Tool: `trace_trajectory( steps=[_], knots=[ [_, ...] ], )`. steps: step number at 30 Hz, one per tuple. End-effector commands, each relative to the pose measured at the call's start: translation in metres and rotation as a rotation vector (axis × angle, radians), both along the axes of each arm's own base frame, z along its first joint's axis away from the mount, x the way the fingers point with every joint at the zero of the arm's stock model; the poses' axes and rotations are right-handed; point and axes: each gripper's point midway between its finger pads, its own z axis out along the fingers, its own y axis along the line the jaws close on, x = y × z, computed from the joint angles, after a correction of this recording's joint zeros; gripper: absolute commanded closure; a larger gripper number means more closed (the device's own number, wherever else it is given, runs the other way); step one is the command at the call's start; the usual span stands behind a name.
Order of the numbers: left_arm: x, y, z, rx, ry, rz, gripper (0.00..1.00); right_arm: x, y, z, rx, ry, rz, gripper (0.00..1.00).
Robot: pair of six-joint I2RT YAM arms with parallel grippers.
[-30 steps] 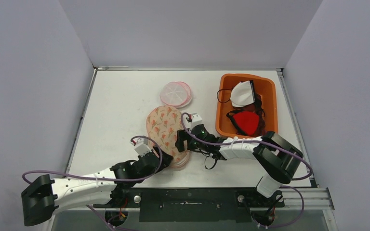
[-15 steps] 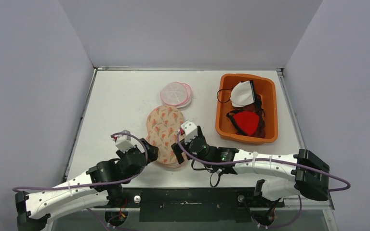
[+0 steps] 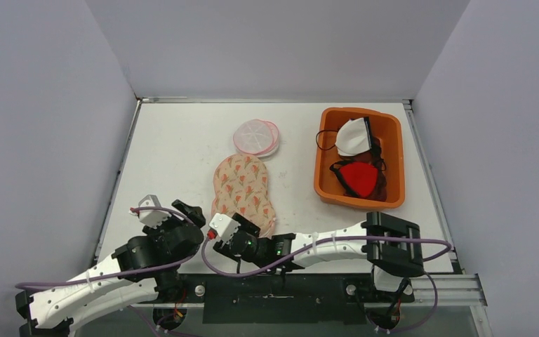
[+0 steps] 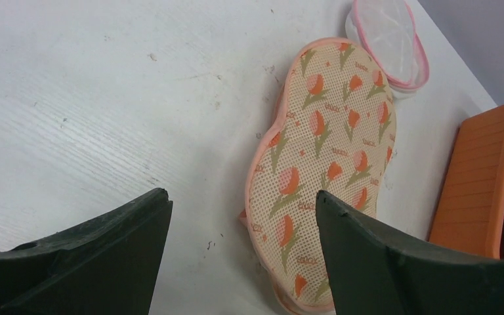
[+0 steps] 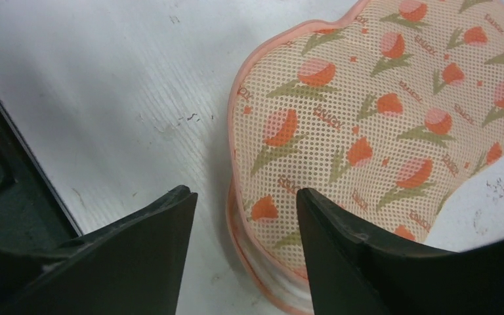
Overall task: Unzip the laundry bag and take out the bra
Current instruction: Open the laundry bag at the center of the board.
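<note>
Pulled both back from laundry bag [image 3: 244,184], now just ahead | left gripper [image 4: 241,197]: apart, empty | right gripper [image 5: 243,191]: apart, empty | looks zipped, must reach again

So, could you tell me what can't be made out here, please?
Laundry bag zipper: in no view; too small or turned away.
Bag's contents: all views, printed mesh hides them.
Bag's near end: top view, partly behind the right tool; left wrist view, cut by bottom edge.
</note>
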Motion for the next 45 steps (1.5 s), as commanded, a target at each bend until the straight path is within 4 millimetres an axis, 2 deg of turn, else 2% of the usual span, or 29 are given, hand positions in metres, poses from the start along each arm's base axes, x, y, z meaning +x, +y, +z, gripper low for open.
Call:
trace_trajectory(
  steps=[1,7,11,13,14,15,22,27,30,33,39,42,45],
  knots=[
    [-0.001,0.02,0.002,-0.023,-0.037,0.08,0.22,0.009,0.023,0.013,0.027,-0.06,0.001,0.45],
    [-0.003,0.023,-0.003,-0.037,-0.038,0.077,0.22,0.012,0.029,-0.008,-0.016,-0.055,-0.009,0.57],
    [-0.004,0.024,-0.006,-0.04,-0.035,0.076,0.22,0.013,0.028,-0.014,-0.024,-0.049,-0.018,0.72],
    [-0.004,0.024,-0.008,-0.042,-0.032,0.074,0.22,0.012,0.028,-0.012,-0.019,-0.048,-0.019,0.85],
    [-0.004,0.024,-0.008,-0.043,-0.032,0.075,0.22,0.012,0.027,-0.011,-0.015,-0.048,-0.022,0.93],
    [-0.004,0.024,-0.009,-0.042,-0.032,0.074,0.22,0.012,0.025,-0.006,-0.005,-0.049,-0.028,0.94],
    [-0.003,0.019,-0.008,-0.045,-0.035,0.06,0.22,0.008,0.008,0.038,0.153,-0.029,-0.063,0.95],
    [-0.001,0.013,-0.005,-0.048,-0.036,0.041,0.22,0.01,-0.025,0.067,0.301,0.003,-0.149,0.95],
    [0.002,0.004,-0.003,-0.051,-0.043,0.008,0.22,0.018,-0.053,0.078,0.415,0.039,-0.242,0.95],
    [0.007,-0.013,-0.002,-0.052,-0.049,-0.059,0.22,0.031,-0.088,0.082,0.543,0.089,-0.36,0.95],
    [0.017,-0.058,-0.003,-0.065,-0.046,-0.249,0.16,0.05,-0.15,0.065,0.672,0.157,-0.595,0.95],
    [0.024,-0.073,-0.01,-0.069,-0.023,-0.329,0.15,0.05,-0.169,0.055,0.671,0.162,-0.649,0.95],
    [0.033,-0.079,-0.022,-0.087,0.014,-0.356,0.15,0.048,-0.185,0.044,0.658,0.164,-0.694,0.95]
  ],
)
